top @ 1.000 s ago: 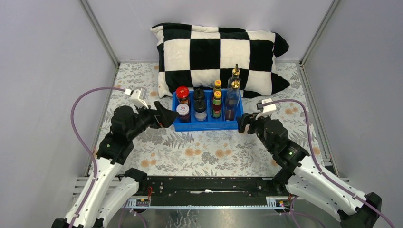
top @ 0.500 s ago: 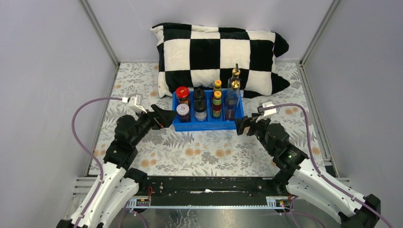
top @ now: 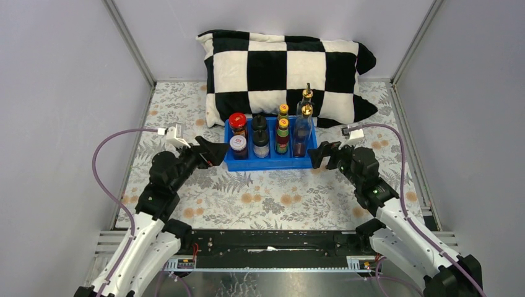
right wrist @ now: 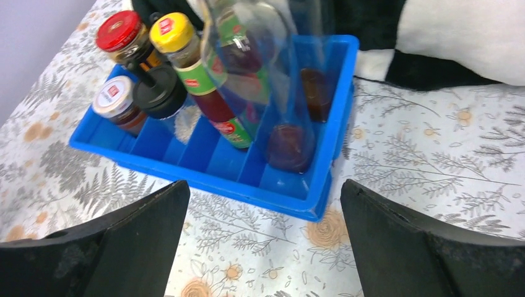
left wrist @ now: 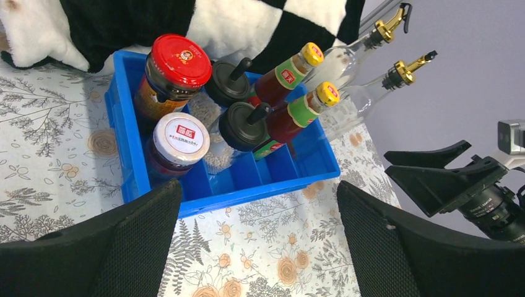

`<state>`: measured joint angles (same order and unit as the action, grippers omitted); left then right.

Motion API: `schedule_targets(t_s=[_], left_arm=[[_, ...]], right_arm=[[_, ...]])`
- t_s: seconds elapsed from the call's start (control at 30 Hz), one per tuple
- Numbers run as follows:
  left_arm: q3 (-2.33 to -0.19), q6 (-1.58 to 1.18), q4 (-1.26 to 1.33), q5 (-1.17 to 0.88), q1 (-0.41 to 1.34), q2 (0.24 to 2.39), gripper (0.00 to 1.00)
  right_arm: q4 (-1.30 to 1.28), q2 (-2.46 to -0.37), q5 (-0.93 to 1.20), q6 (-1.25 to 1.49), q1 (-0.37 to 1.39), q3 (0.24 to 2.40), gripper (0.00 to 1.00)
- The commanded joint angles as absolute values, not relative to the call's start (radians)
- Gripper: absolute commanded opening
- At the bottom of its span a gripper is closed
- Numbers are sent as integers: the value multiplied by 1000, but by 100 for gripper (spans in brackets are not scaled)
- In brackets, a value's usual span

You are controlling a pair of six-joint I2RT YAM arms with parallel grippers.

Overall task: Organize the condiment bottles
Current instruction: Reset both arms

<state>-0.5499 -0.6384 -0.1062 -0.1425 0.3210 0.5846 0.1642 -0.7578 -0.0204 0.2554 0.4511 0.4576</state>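
Note:
All eight condiment bottles stand in the blue tray (top: 270, 163). The red-lidded jar (top: 238, 120) and white-lidded jar (top: 238, 144) are at the left. Then come two black-capped jars (top: 260, 137), two yellow-capped sauce bottles (top: 283, 124) and two gold-spouted glass bottles (top: 305, 111) at the right. My left gripper (top: 213, 151) is open and empty just off the tray's left end. My right gripper (top: 321, 154) is open and empty just off its right front corner. In the left wrist view the gripper (left wrist: 257, 204) frames the tray's front rim (left wrist: 247, 192). In the right wrist view the gripper (right wrist: 265, 198) does too.
A black-and-white checkered pillow (top: 285, 68) lies right behind the tray. Grey walls close in the floral tablecloth (top: 266, 198) on the left, right and back. The right gripper also shows at the edge of the left wrist view (left wrist: 433, 170).
The right gripper has drawn back a little to the right of the tray and its wrist has risen. The left arm shifted slightly a second ago and now holds still. Bottles unmoved.

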Motion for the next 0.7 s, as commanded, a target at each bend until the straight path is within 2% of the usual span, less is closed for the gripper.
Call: schedule_targets(t_s=[0.0,0.33,0.67], left_arm=[[-510,-651,-29,-161,327,547,99],[-527,-647,-69,-167,327,474,99],[-526,-648,-71,-170,327,473,99]], right_arm=[[157,-736,94,261,447,512,100],[192,-685,189,288,448,487,100],[222,-660,177,293,447,455,100]])
